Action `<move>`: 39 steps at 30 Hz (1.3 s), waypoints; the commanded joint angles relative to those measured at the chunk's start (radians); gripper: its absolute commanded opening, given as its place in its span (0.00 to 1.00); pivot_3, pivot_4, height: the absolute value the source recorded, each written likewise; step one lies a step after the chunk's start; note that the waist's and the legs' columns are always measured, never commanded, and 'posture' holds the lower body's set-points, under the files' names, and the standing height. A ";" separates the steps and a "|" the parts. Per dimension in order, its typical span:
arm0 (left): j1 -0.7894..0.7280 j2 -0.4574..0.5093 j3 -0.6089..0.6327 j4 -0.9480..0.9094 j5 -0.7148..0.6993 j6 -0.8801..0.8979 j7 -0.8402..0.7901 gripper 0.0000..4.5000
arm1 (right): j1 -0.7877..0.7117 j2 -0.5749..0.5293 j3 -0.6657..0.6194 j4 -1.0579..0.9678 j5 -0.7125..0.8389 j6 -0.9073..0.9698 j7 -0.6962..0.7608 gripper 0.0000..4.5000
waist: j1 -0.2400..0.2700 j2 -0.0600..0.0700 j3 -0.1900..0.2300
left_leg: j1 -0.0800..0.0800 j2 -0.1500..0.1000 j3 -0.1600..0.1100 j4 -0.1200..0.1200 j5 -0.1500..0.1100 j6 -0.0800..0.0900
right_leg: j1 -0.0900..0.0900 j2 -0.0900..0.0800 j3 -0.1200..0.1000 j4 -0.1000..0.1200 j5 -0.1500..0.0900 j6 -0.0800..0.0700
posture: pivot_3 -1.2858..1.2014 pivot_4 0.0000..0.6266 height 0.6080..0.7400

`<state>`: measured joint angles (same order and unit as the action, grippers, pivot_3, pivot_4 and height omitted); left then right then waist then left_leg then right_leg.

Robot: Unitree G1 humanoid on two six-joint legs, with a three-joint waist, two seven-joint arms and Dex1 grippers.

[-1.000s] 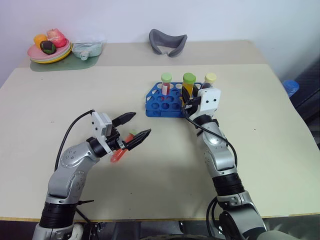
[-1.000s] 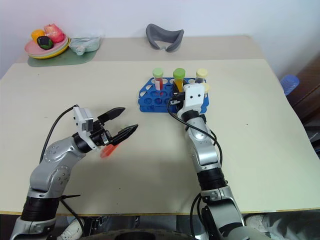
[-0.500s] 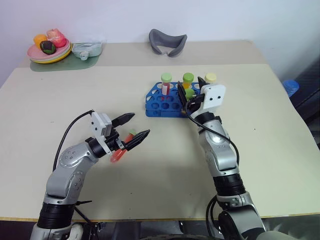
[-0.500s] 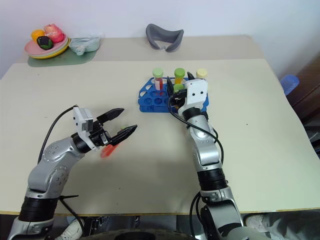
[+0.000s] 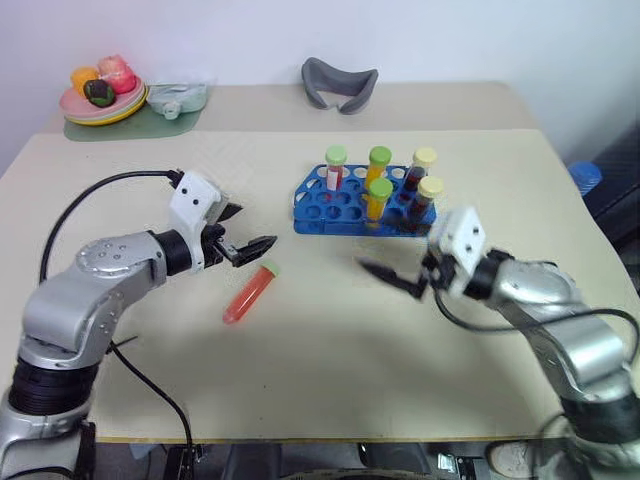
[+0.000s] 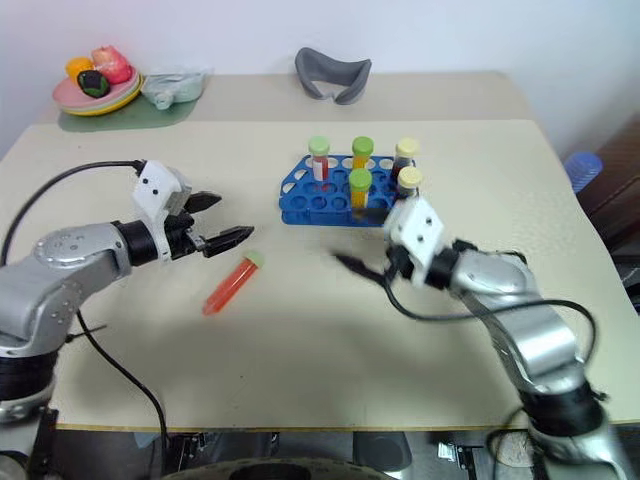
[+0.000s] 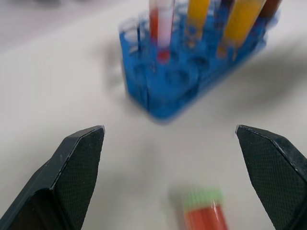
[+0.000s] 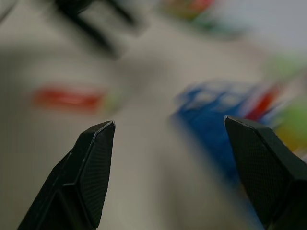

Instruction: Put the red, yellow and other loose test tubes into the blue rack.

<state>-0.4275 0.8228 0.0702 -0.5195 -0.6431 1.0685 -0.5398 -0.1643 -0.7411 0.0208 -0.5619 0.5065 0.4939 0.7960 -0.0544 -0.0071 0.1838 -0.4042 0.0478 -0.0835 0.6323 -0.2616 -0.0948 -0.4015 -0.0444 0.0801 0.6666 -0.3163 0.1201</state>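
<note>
Blue rack (image 5: 365, 205) sits on the tabletop (image 5: 300, 380), mid-right, with five capped tubes standing in it: red-liquid tube with green cap (image 5: 335, 168), two yellow-orange tubes with green caps (image 5: 377, 172) (image 5: 378, 198), two dark maroon tubes with cream caps (image 5: 422, 170) (image 5: 428, 198). One loose red-orange tube (image 5: 248, 293) lies flat on the tabletop, left of the rack and well apart from it, green cap end pointing toward the rack.

Left pincer (image 5: 240, 232) hovers just above and beside the cap end of the loose tube, fingers spread wide, nothing between them; left wrist view shows the tube's green cap (image 7: 201, 197) low between the fingers, rack beyond. Right pincer (image 5: 392, 278) is in front of the rack, clear of it, pointing left; fingers apart and empty, though blur makes the tips hard to read in the head views.

Far edge: grey curved object (image 5: 339, 82), plate of toy fruit (image 5: 102, 100) on a green mat.
</note>
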 commanded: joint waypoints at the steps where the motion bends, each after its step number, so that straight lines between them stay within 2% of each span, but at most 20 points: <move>1: -0.091 0.046 -0.058 -0.100 -0.060 0.268 0.037 1.00 | -0.020 0.007 0.008 -0.047 0.041 0.004 0.038 0.82 | -0.009 0.000 0.000 | 0.001 0.000 0.000 0.000 0.000 0.000 | 0.000 0.000 0.000 0.001 0.000 0.000 | 0.52 0.24 1.00; 4: -0.214 0.069 -0.194 -0.095 -0.005 0.490 0.123 1.00 | -0.043 0.041 0.047 -0.026 0.019 -0.002 0.030 0.82 | -0.015 -0.003 0.002 | 0.012 0.000 0.000 0.000 0.000 0.000 | 0.011 0.000 0.000 0.000 0.000 0.000 | 0.52 0.24 1.00; 6: -0.277 0.096 -0.266 -0.072 -0.053 0.541 0.130 1.00 | -0.057 0.054 0.054 -0.026 0.023 0.003 0.028 0.82 | -0.015 -0.006 0.004 | 0.013 0.000 0.000 0.000 0.000 0.000 | 0.012 0.001 0.001 0.000 0.000 0.000 | 0.52 0.24 1.00; 9: -0.314 0.103 -0.313 -0.028 -0.135 0.546 0.151 1.00 | -0.064 0.070 0.064 -0.030 0.020 0.007 0.022 0.82 | -0.012 -0.006 0.004 | 0.012 0.000 0.000 -0.001 0.000 0.000 | 0.011 0.000 0.000 -0.001 -0.001 0.000 | 0.52 0.24 1.00; 16: -0.337 0.101 -0.403 0.064 -0.237 0.546 0.319 1.00 | -0.051 0.085 0.087 -0.050 0.012 0.008 0.008 0.82 | -0.003 -0.006 0.004 | 0.011 0.000 0.000 -0.001 0.000 0.000 | 0.011 0.000 0.000 -0.002 -0.001 0.000 | 0.52 0.24 1.00; 26: -0.343 0.085 -0.407 0.151 -0.450 0.546 0.545 1.00 | -0.025 0.107 0.104 -0.075 -0.003 0.006 -0.012 0.82 | 0.010 -0.006 0.004 | 0.011 0.000 0.000 -0.001 0.000 0.000 | 0.011 -0.001 0.000 -0.002 -0.001 0.000 | 0.52 0.24 1.00; 29: -0.343 0.093 -0.400 0.165 -0.484 0.546 0.605 0.81 | -0.033 0.111 0.115 -0.069 -0.007 0.002 -0.004 0.84 | 0.010 -0.006 0.004 | 0.011 0.000 0.000 -0.001 0.000 0.000 | 0.011 -0.001 0.000 -0.002 -0.001 0.000 | 0.52 0.24 1.00; 30: -0.347 0.094 -0.397 0.173 -0.497 0.546 0.621 0.72 | -0.039 0.111 0.115 -0.066 -0.007 0.003 -0.002 0.84 | 0.010 -0.006 0.004 | 0.011 0.000 0.000 -0.001 0.000 0.000 | 0.011 -0.001 0.000 -0.002 -0.001 0.000 | 0.52 0.24 1.00; 35: -0.370 0.112 -0.403 0.198 -0.551 0.546 0.668 0.72 | -0.050 0.111 0.112 -0.061 -0.005 0.008 -0.001 0.84 | 0.010 -0.006 0.004 | 0.011 0.000 0.000 -0.001 0.000 0.000 | 0.011 -0.001 0.000 -0.002 -0.001 0.000 | 0.52 0.24 1.00; 39: -0.385 0.139 -0.407 0.221 -0.538 0.546 0.664 0.72 | -0.041 0.109 0.111 -0.072 -0.002 0.018 -0.007 0.84 | 0.010 -0.006 0.004 | 0.011 0.000 0.000 -0.001 0.000 0.000 | 0.011 -0.001 0.000 -0.002 -0.001 0.000 | 0.52 0.24 1.00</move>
<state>-0.7956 0.9417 -0.3431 -0.2943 -1.1883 1.6063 0.1242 -0.2061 -0.6367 0.1437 -0.5958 0.4948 0.5163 0.7907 -0.0446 -0.0135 0.1882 -0.3930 0.0474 -0.0830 0.6313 -0.2616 -0.0953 -0.3904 -0.0450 0.0804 0.6647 -0.3169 0.1206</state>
